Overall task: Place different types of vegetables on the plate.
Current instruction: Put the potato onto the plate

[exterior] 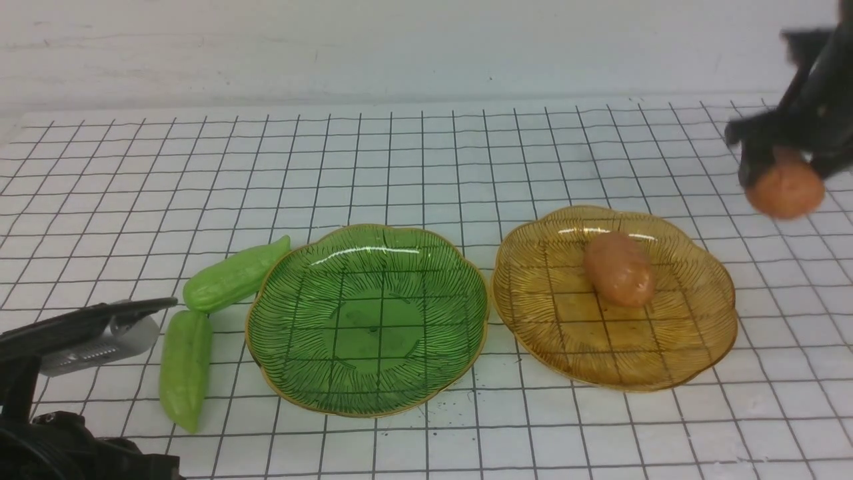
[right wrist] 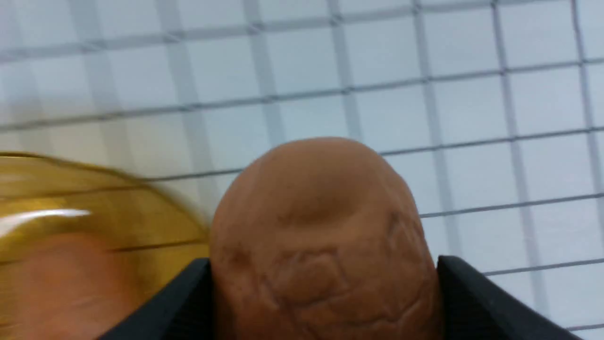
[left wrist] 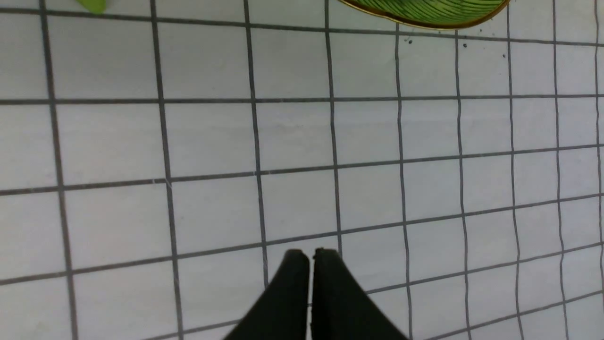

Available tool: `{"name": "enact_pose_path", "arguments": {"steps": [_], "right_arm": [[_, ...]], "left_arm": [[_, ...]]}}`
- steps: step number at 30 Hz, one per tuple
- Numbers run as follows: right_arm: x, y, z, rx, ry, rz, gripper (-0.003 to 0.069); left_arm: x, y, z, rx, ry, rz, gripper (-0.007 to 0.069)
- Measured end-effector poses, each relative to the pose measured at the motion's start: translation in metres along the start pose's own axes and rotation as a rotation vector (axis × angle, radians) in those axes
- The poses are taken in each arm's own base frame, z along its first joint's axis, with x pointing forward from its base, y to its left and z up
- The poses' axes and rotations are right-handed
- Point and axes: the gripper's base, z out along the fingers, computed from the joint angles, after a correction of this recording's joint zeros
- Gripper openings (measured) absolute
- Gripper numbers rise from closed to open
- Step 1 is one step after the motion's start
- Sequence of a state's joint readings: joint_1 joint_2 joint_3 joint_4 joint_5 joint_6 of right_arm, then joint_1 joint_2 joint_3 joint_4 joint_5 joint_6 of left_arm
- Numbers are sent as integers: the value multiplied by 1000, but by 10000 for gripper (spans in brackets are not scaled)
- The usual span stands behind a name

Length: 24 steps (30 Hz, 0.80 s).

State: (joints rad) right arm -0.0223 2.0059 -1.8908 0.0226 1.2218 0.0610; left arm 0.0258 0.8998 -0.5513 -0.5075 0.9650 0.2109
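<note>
Front view, upper right: the right gripper (exterior: 790, 170) is clamping a potato (exterior: 786, 193) aloft (blurred). A second potato (exterior: 620, 269) is lying on the amber plate (exterior: 693, 347); two cucumbers (exterior: 234, 274) are lying at lower left, beside the green plate (exterior: 366, 393). The left gripper (left wrist: 311, 257) is sitting closed, empty.

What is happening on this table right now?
The right gripper holds one potato in the air beside the amber plate, jaws closed on it. A second potato lies on that plate. The green plate holds nothing; two green cucumbers lie on the table at its left. The left gripper hangs shut, holding nothing.
</note>
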Motion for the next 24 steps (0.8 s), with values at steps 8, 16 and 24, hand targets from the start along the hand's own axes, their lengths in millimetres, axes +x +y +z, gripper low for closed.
{"name": "enact_pose_path", "arguments": {"steps": [8, 16, 24], "right_arm": [[46, 65, -17, -172, 96, -149, 526], [87, 99, 26, -138, 277, -292, 526], [89, 99, 24, -110, 276, -239, 657]], "left_arm": [[-1, 0, 0, -2, -12, -6, 0], [-4, 1, 0, -11, -49, -5, 35], [-6, 3, 0, -34, -61, 5, 140]]}}
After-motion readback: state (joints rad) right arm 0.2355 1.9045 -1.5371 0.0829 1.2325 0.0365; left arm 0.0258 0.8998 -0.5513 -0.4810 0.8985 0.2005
